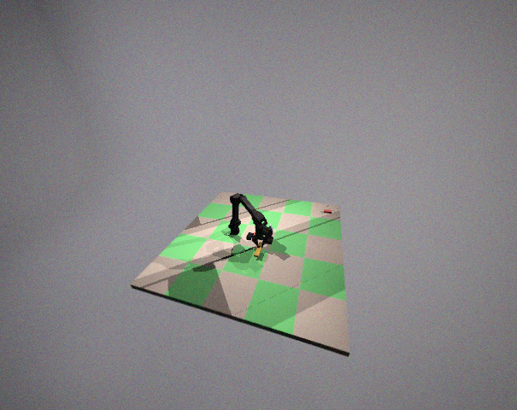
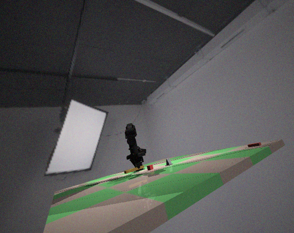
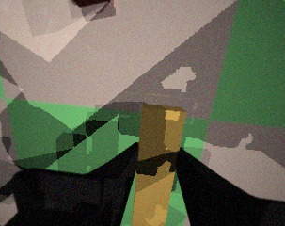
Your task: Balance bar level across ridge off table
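The yellow bar (image 1: pixel 258 252) (image 2: pixel 129 170) (image 3: pixel 153 193) is between the fingers of my gripper (image 1: pixel 259 245) (image 2: pixel 139 166) (image 3: pixel 157 149), which is shut on it. In the exterior view the bar hangs a little above the table, apart from its reflection. In the wrist view the bar runs lengthwise between both black fingers, its far end sticking out past them. The ridge (image 2: pixel 168 162) is a small grey wedge standing on the table to the right of the bar in the exterior view, apart from it. I cannot make the ridge out clearly in the other views.
A small red block (image 2: pixel 149 167) stands between the bar and the ridge in the exterior view. A flat red piece (image 1: pixel 327 211) (image 2: pixel 254 144) lies near a far corner of the green and beige checkered table (image 1: pixel 320 326) (image 2: pixel 131 213). Broad shadows cross the table.
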Motion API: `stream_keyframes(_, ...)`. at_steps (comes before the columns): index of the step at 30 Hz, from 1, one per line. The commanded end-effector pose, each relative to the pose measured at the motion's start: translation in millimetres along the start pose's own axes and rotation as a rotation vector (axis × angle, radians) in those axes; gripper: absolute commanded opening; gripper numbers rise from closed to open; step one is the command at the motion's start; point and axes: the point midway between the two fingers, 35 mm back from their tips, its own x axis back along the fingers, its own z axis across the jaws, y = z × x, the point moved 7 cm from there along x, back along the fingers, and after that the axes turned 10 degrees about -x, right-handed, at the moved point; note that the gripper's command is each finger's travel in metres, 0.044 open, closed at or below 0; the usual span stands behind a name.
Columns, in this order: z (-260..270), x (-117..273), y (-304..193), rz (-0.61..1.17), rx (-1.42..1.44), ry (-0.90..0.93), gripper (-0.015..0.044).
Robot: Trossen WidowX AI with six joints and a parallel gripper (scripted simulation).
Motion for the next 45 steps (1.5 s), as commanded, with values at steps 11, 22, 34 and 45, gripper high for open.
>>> stream_keyframes(11, 0.7, 39.2, 0.1, 0.006, -0.005, -0.01, 0.0)
stream_keyframes(22, 2.9, 60.7, 3.6, 0.007, -0.019, -0.01, 0.0)
stream_keyframes(34, -9.8, 61.0, 47.8, 0.002, -0.233, -0.011, 0.0)
stream_keyframes(45, -16.3, 61.3, 89.9, -0.002, -0.433, -0.011, 0.0)
